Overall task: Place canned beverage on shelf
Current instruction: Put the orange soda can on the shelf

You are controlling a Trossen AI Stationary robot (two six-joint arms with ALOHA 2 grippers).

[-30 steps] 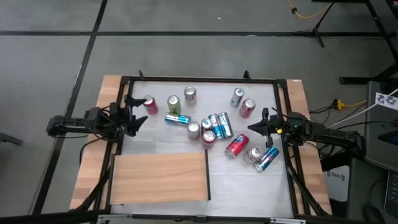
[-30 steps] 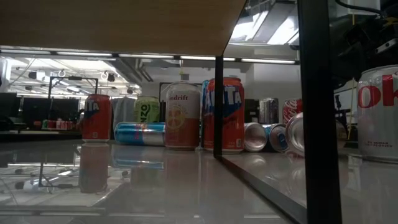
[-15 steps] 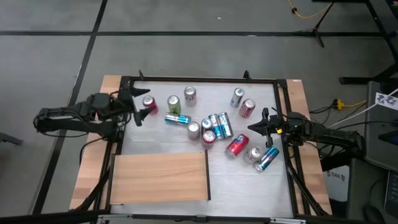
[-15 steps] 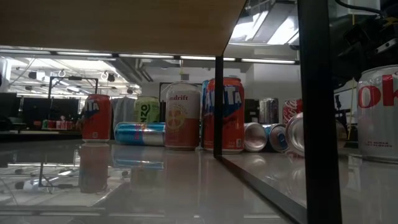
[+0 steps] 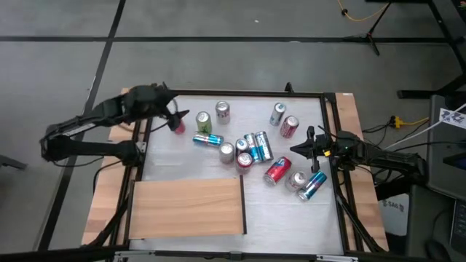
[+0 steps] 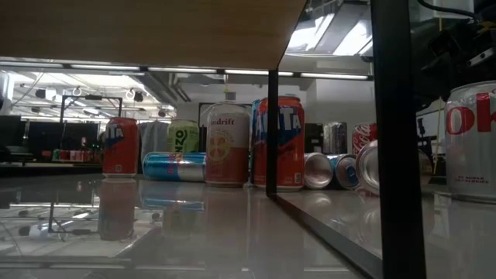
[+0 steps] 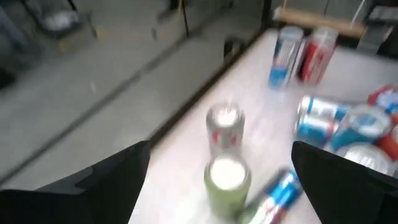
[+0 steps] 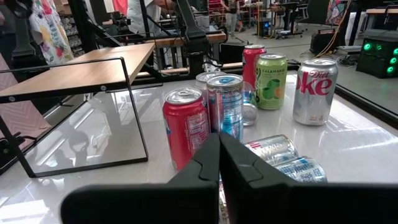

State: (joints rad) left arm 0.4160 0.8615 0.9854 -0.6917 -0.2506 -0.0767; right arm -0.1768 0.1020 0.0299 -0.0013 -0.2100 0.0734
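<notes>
The shelf (image 5: 188, 207), a light-brown wood panel on a dark frame, stands at the table's near left; it also shows in the right wrist view (image 8: 81, 71). Several cans stand or lie on the white table beyond it. A red can (image 5: 178, 128) stands at the far left, with a green can (image 5: 203, 121) and a silver can (image 5: 222, 110) to its right. My left gripper (image 5: 177, 116) is open above the red can and touches nothing; its wrist view shows the green can (image 7: 227, 177) and the silver can (image 7: 225, 124) ahead between its fingers. My right gripper (image 5: 302, 149) is shut and empty at the table's right side.
A blue can (image 5: 207, 139) lies on its side near the green one. A cluster of cans (image 5: 251, 149) fills the table's middle, and more cans (image 5: 309, 185) lie near my right gripper. The dark shelf frame post (image 6: 391, 132) stands close in the low view.
My left gripper has swung from the table's left edge toward the far edge and to the right, ending over the red can. No can has moved.
</notes>
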